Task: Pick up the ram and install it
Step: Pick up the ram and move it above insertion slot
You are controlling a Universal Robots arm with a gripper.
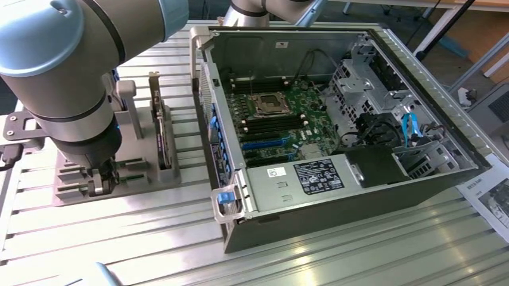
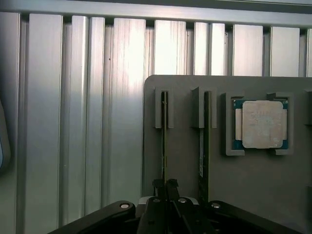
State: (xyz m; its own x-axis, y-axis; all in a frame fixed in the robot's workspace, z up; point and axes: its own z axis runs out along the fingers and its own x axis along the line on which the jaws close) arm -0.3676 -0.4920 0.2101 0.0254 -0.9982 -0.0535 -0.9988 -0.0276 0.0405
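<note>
The gripper stands straight down over a grey holder on the ribbed metal table, on the exterior view's left of the open computer case. In the wrist view the gripper has its jaws drawn in narrow, one finger on each flat face of the ram, and they appear to pinch it. The ram stands on its thin edge in the outermost slot of the holder. It shows as a dark line that runs straight away from the fingers toward the two upright guides at the slot's far end. Its long axis therefore lies along the slot, and the jaws close across its thin side. The grip looks to sit near the middle of the stick, not at one end. Just beside it, in the neighbouring slot and parallel to it, stands a thicker dark card with a pale label. It is apart from the fingers. Past that, the square silver processor lies flat in its own pocket. The green board in the case is well apart from the gripper, across the case wall.
</note>
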